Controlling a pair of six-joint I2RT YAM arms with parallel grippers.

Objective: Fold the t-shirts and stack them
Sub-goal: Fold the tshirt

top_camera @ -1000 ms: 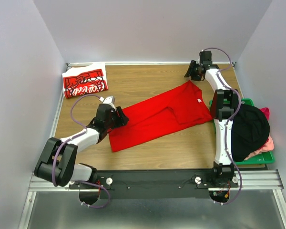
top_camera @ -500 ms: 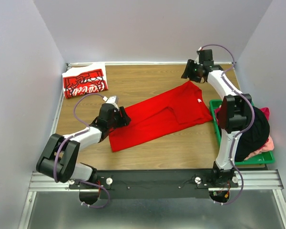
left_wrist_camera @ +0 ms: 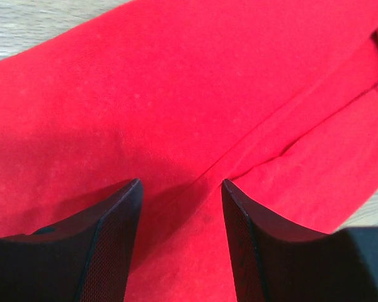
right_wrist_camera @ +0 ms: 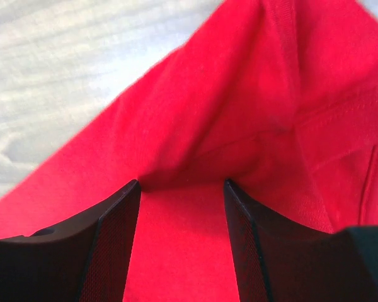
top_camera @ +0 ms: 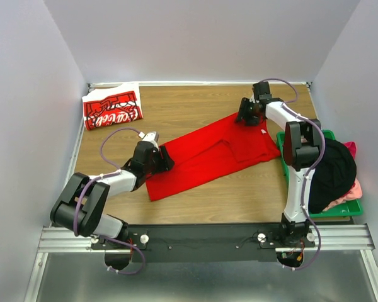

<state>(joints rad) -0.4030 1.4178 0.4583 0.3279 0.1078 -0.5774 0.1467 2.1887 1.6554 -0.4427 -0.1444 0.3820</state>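
Plain red shirt: a plain bright red cloth short-sleeved t-shirt lies flat and slantwise across the middle of the wooden surface. Its hem end is nearest the left arm and its collar end points to the far right. A long crease runs down it, so I'd say the sides are already turned in and it is waiting to be doubled over.
Left jaws: spread wide and set low over the hem end, one finger on each side of the crease. Nothing is pinched between them.
Right jaws: also wide apart, at the far corner by the collar, reached over by the right arm. A raised edge of red cloth sits in the gap, but they have not closed on it.
Why one at each end: probably so that both ends can be taken together and the strip either drawn taut or folded across.
Lettered shirt: a red t-shirt with white script lettering and white edge sits folded in the far left corner, well apart. That is likely where the stack will go.
Green plastic crate: at the right edge, heaped with a black garment and something pink.
Step in hand: lining up the grips, with the cross fold not yet made.
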